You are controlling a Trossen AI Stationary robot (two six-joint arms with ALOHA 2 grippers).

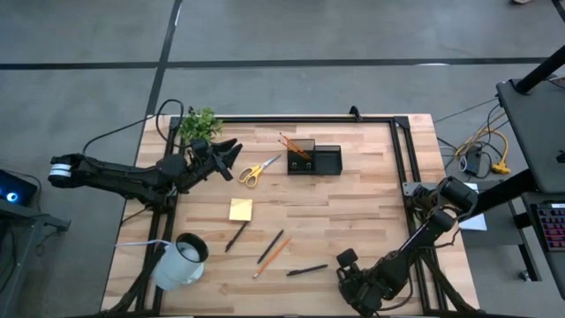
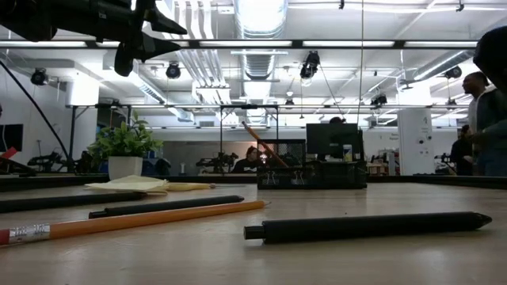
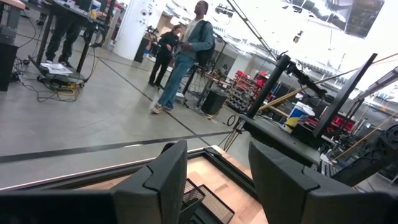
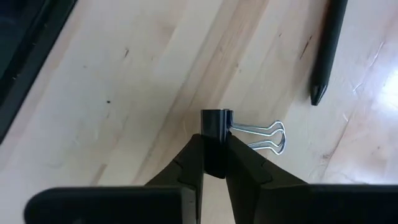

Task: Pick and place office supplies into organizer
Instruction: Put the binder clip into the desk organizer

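Observation:
In the right wrist view my right gripper (image 4: 215,148) is shut on a small black binder clip (image 4: 216,124), beside a dark pen (image 4: 325,56); it stands near the table's near edge (image 1: 346,260). My left gripper (image 1: 226,150) hovers open and high between the plant and the yellow-handled scissors (image 1: 259,170), its fingers apart (image 3: 217,158). The black organizer (image 1: 314,159) holds orange pencils (image 1: 292,146). Lying flat on the wood are a yellow sticky-note pad (image 1: 240,209), two dark pens (image 1: 236,236) (image 1: 270,246), an orange pencil (image 1: 273,257) and another pen (image 1: 306,269). My right gripper pinches the binder clip's black body (image 4: 216,119) between its two fingertips (image 4: 191,155), coming from above and pointing down. The silver wire handles (image 4: 266,135) stick out sideways from the hold. Whether the clip rests on the wood or is lifted, I cannot tell.
A white mug (image 1: 182,259) lies at the near left corner and a small green plant (image 1: 200,122) stands at the far left. A black frame rail (image 1: 402,159) runs along the table's far and right edges. People stand in the room beyond (image 3: 186,56).

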